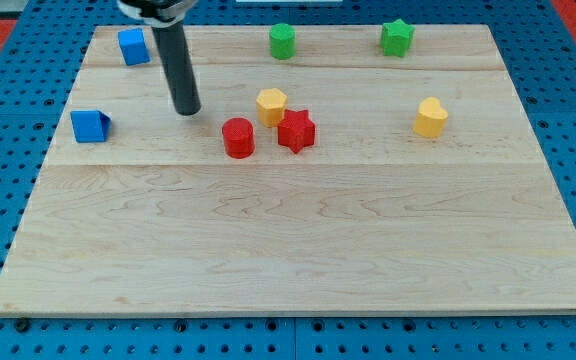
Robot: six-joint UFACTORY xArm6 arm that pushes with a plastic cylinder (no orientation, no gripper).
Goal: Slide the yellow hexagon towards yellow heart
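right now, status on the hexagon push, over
My tip left of yellow hexagon, no contact. Yellow heart far to the view's right. Red star touching hexagon's lower right, partly in path.

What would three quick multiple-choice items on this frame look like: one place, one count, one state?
1. My tip is where relative to the yellow hexagon?
A. view's left
B. view's right
C. on top

2. How many green blocks?
A. one
B. two
C. three

3. My tip and the yellow hexagon are:
A. touching
B. apart
C. stacked

Key: 1 A, bare board lies between them. 2 B, both stand at the view's top. 3 B, a clear gap shows; the yellow heart sits far to the view's right.
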